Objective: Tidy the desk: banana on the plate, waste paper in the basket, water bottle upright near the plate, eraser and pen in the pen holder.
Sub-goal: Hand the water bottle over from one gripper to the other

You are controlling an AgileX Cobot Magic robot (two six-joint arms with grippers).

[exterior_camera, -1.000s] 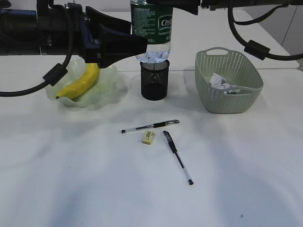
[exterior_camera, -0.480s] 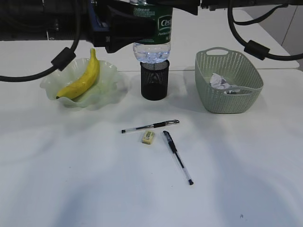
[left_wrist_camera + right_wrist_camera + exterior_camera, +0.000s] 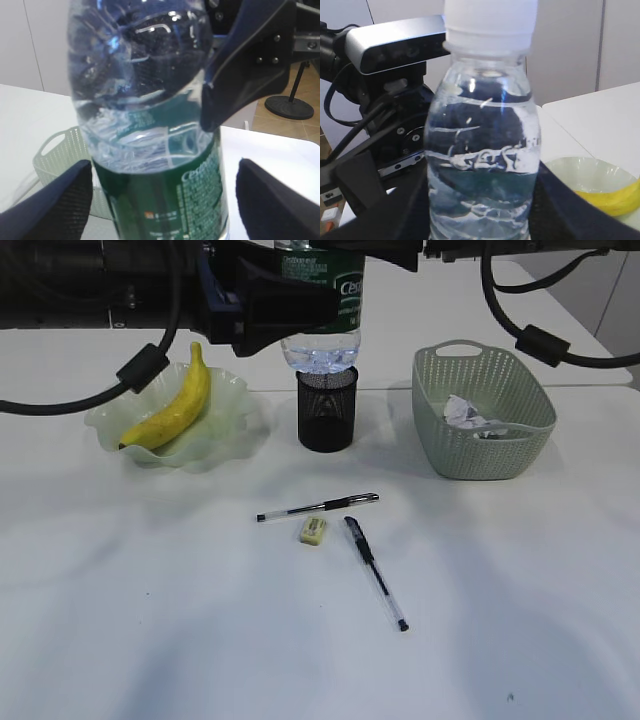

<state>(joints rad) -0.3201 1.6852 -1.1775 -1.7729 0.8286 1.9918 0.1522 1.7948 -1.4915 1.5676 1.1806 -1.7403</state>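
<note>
The water bottle (image 3: 322,310) hangs upright above the pen holder (image 3: 326,415), and my right gripper (image 3: 482,220) is shut on its clear body below the white cap (image 3: 490,20). My left gripper (image 3: 162,205) is open, its fingers (image 3: 55,205) standing on either side of the dark green label with a gap on both sides. The banana (image 3: 175,410) lies in the plate (image 3: 235,410). The waste paper (image 3: 468,414) sits in the basket (image 3: 520,455). Two pens (image 3: 318,507) (image 3: 375,571) and the eraser (image 3: 312,530) lie on the desk (image 3: 150,620).
Both arms and their cables cross the top of the exterior view above the plate, pen holder and basket. The pens and eraser lie close together in front of the pen holder.
My left gripper has risen and moved right, from in front of the plate to beside the bottle's label, uncovering the banana. The bottle and right gripper have stayed put.
</note>
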